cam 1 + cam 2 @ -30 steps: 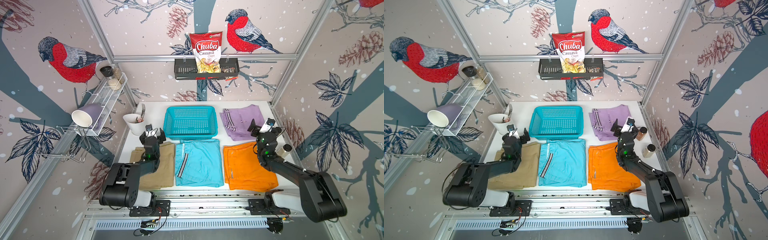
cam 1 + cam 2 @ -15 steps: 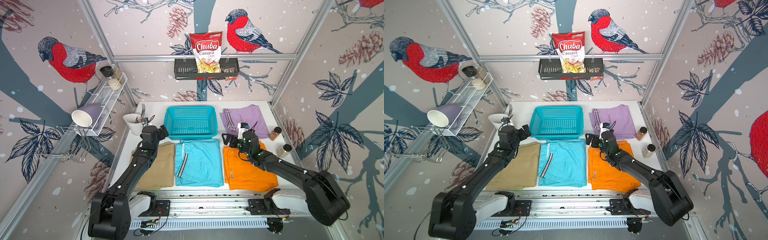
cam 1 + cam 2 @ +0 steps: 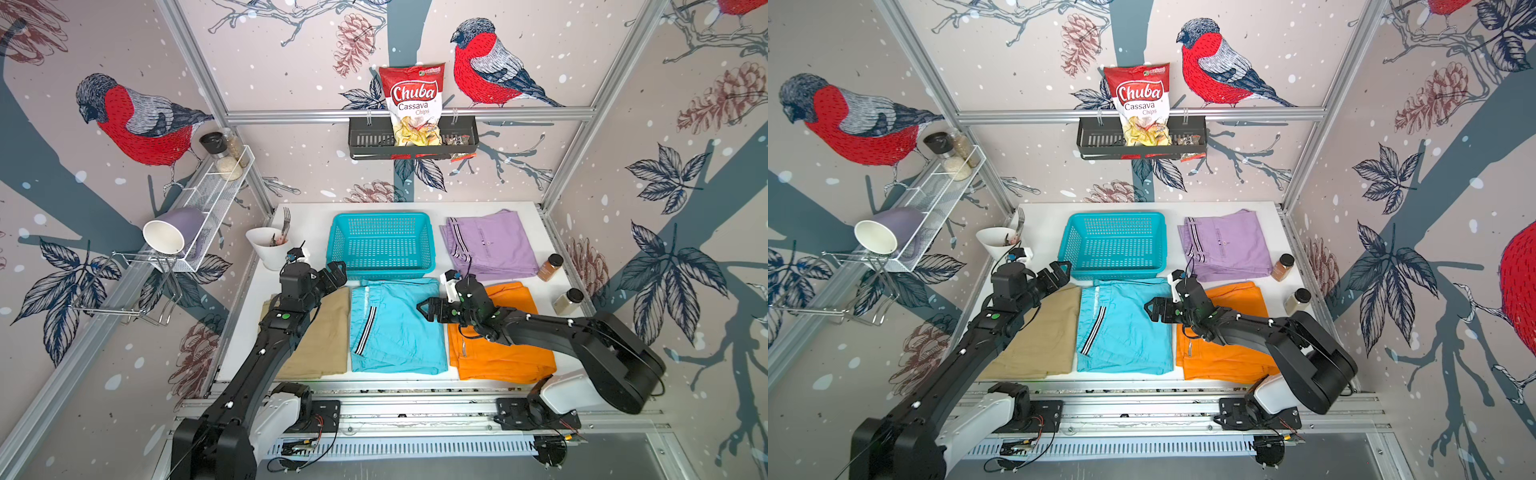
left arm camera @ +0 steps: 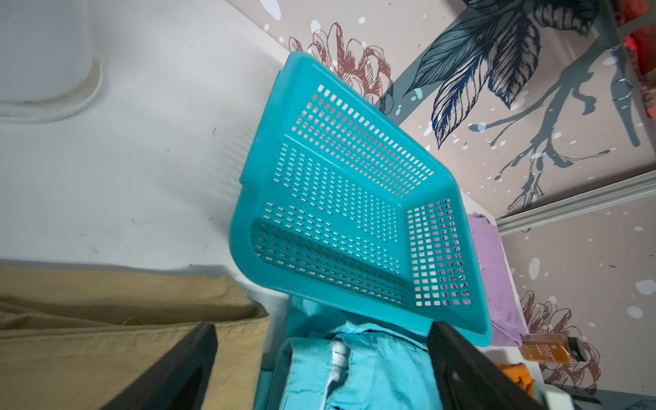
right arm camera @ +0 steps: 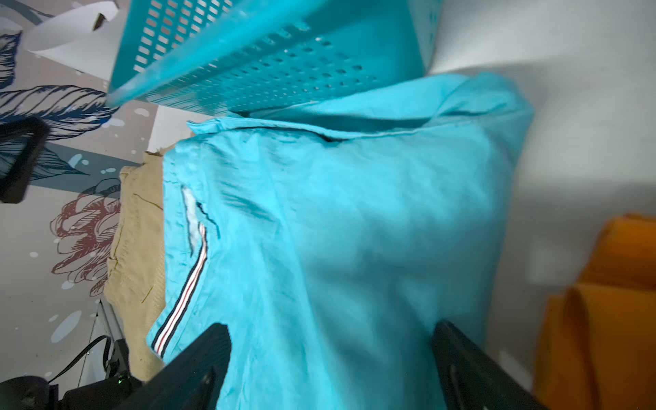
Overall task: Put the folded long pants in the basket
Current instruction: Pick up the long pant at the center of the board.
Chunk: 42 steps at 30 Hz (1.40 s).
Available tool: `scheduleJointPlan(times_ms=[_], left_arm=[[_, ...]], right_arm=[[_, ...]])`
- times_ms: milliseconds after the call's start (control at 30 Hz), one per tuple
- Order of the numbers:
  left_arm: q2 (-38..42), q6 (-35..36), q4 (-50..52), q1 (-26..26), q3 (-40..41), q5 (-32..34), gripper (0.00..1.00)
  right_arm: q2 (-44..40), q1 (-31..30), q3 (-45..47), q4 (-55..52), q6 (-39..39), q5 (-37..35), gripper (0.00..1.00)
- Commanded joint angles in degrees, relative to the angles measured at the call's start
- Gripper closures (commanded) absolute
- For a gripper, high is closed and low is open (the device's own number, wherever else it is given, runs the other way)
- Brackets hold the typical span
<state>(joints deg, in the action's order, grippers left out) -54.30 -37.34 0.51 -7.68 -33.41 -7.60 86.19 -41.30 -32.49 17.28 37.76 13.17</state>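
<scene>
Nearest row on the white bench (image 3: 312, 232), left to right: tan pants (image 3: 324, 340), light blue pants (image 3: 399, 340), orange pants (image 3: 498, 357), all lying flat. The blue pair's long side and striped trim run near-far. The right tool (image 3: 426, 311) hangs over its right edge, jaws spread, gripping nothing. The left tool (image 3: 336, 273), also wide open, hovers at the near left corner of the turquoise basket (image 3: 382, 216). The basket touches the blue pair's far edge, with the lilac pants (image 3: 494, 245) to its right. At far left, a white cup (image 3: 268, 253) holds a fork (image 3: 286, 218).
</scene>
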Motion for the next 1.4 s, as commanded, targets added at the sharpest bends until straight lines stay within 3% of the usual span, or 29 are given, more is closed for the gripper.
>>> scheduleJointPlan(times_ms=[0, 133, 400, 633, 767, 833, 900, 933, 967, 1133, 1367], left_arm=[[2.11, -0.03, 1.65, -0.05, 0.32, -2.24, 0.03], [3.74, -0.76, 0.7, -0.02, 1.33, -4.86, 0.03], [2.68, -1.1, 0.95, -0.14, 1.1, -5.53, 0.03], [2.96, -1.63, 0.83, -0.14, 1.76, -5.83, 0.03], [2.83, -1.41, 1.26, -0.14, 1.64, -5.76, 0.03], [2.72, -1.39, 1.25, -0.18, 1.64, -6.02, 0.03], [2.47, -1.13, 1.25, -0.15, 1.69, -6.29, 0.03], [2.23, -0.94, 1.36, -0.14, 1.69, -6.61, 0.03], [1.95, -0.9, 1.55, -0.14, 1.71, -7.23, 0.03], [0.05, -3.56, 0.71, -2.73, 4.45, -13.13, 0.03], [-4.85, -5.56, 0.06, -14.88, 5.87, -10.17, 0.03]], right_arm=[[4.03, 0.5, -2.0, -3.89, 1.35, -2.91, 0.09], [4.83, 0.44, -1.99, -5.53, 1.62, -5.76, 0.09], [-3.97, 0.99, 3.08, -8.49, 0.52, -13.52, 0.03], [1.49, 0.93, 1.39, -4.3, -1.03, -4.71, 0.0], [6.23, -2.65, -2.7, -5.47, -2.36, -5.31, 0.03], [7.78, -3.65, -4.42, -6.64, -2.88, -6.21, 0.17], [8.37, -3.79, -5.41, -7.84, -3.05, -7.11, 0.56], [8.01, -3.69, -5.73, -9.05, -2.81, -8.93, 0.82], [7.13, -3.49, -5.62, -10.1, -2.56, -11.02, 0.92], [-1.02, -0.04, -1.59, -11.56, -1.63, -15.95, 0.96], [-1.37, 6.43, -0.55, -11.7, -3.39, -10.84, 0.97]])
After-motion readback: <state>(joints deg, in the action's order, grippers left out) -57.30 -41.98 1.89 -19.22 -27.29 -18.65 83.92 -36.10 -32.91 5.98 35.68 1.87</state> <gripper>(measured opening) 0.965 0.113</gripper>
